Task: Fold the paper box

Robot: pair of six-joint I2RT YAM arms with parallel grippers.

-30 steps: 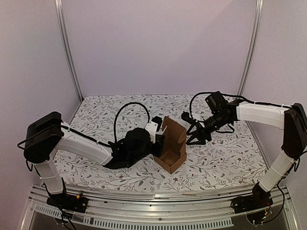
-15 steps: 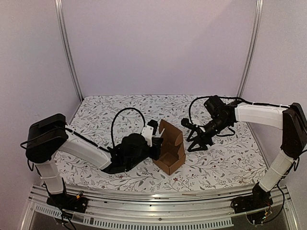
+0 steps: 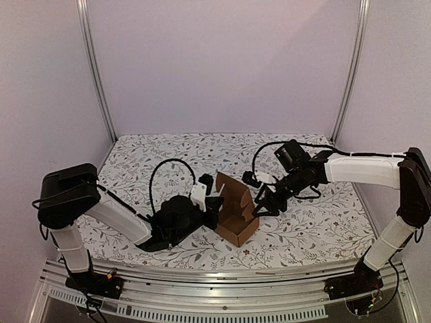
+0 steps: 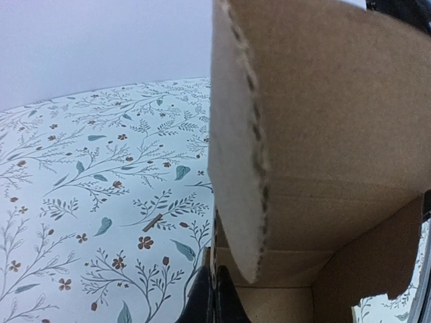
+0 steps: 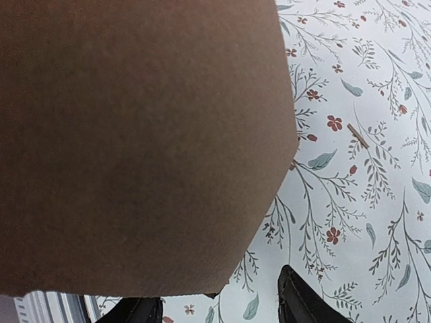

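Two jaws: left pinches the paper box (image 3: 237, 215) (its wall), right gapes

In the left wrist view the paper box (image 4: 316, 134) runs off the top and right edges, and the left gripper (image 4: 214, 303) shows only dark tips at the bottom. In the right wrist view a blurred panel fills most of the picture — the right gripper (image 5: 219, 313) is cropped to two tips.

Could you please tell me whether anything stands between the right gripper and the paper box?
Nothing visible does. The open right gripper sits right at the raised flap of the paper box. In the right wrist view, cardboard fills the space just ahead of its fingers, with only the floral table cover beside it.
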